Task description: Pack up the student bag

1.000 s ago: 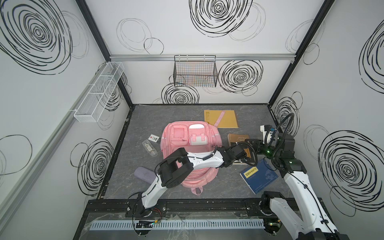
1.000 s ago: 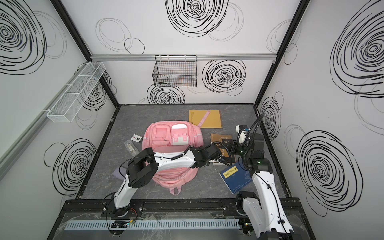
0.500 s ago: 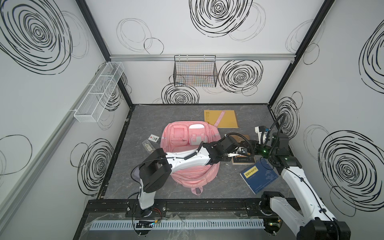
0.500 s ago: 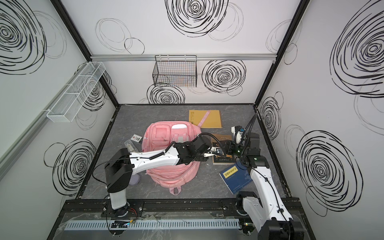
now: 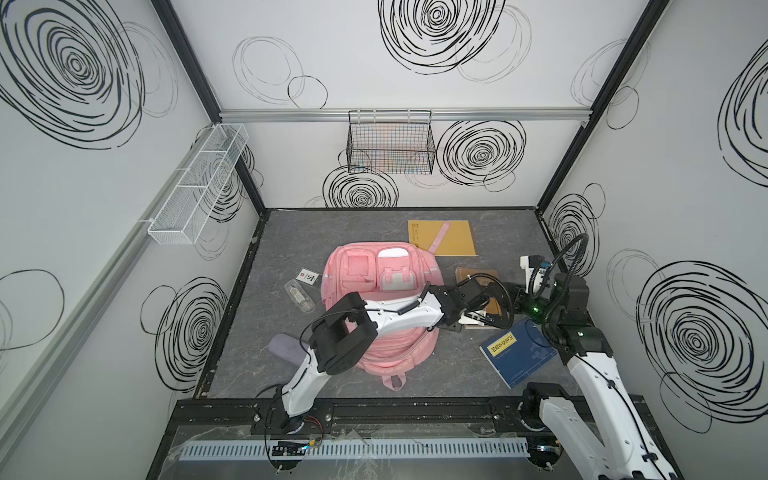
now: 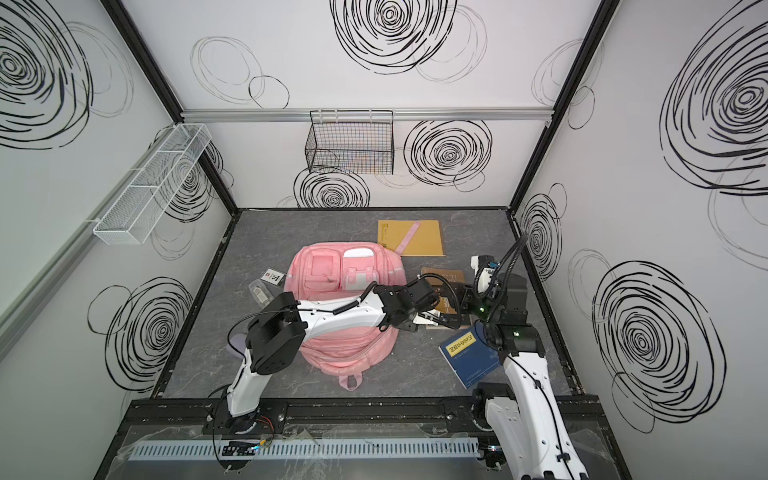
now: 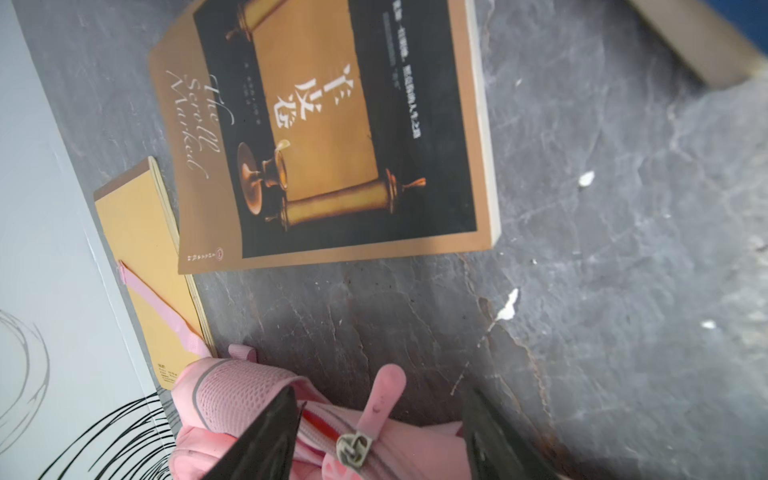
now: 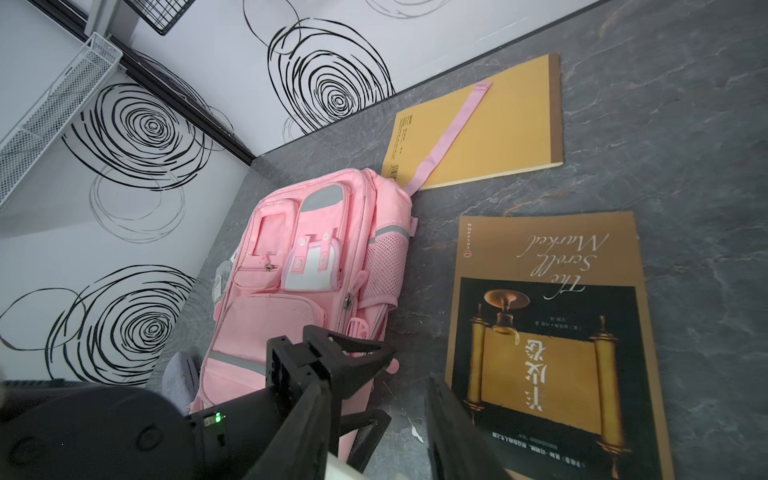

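Both sets of jaws are seen apart: the left gripper (image 7: 382,401) is set astride a zip pull (image 7: 386,386) of the pink bag (image 5: 399,353), untouched; the right gripper (image 8: 378,386) is held empty beside a brown book (image 8: 548,332); the bag is laid flat mid-floor

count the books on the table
3: yellow book behind the pink bag, brown book to its right, blue book at front right. Any inside the bag would be hidden.

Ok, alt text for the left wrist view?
The open left gripper straddles a pink zipper pull on the student bag. Beyond, a brown book lies flat on the grey table beside a yellow notebook crossed by a pink strap.
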Robot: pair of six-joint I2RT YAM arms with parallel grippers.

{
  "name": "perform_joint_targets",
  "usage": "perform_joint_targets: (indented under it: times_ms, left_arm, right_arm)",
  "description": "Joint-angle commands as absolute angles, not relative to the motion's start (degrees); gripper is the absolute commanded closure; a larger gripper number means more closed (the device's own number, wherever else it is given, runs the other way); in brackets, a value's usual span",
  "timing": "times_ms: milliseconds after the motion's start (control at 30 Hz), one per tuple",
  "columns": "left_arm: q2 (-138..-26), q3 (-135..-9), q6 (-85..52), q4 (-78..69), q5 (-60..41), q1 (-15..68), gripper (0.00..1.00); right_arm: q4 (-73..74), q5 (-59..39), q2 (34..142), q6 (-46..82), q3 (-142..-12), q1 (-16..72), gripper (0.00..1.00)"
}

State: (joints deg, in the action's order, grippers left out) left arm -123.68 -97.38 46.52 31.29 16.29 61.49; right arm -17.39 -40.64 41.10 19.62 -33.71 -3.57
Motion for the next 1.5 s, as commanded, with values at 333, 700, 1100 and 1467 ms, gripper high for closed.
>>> perform_joint_targets:
  times_ms: [333,700,1100,1467]
  left_arm:
    - [-130.35,-105.89,53.14,40.12,23.39,61.53,0.37]
    - [-133.71,-108.28,53.13,43.68,23.28,60.38,0.47]
    - [-134.30,-109.22,53.29,44.07,22.28,60.03,0.59]
    - [-133.51,-110.56,53.06,44.77,21.49,60.29,0.74]
  right_arm:
    - [-18.54,-41.64,38.59,20.59,-32.78,-3.87,0.58]
    - [-19.09,-42.88,37.50,20.41,-32.96,-3.78,0.58]
    - [-19.21,-43.51,37.18,20.35,-33.22,-3.43,0.59]
    - [-19.42,-43.68,37.37,20.12,-33.92,-3.25,0.59]
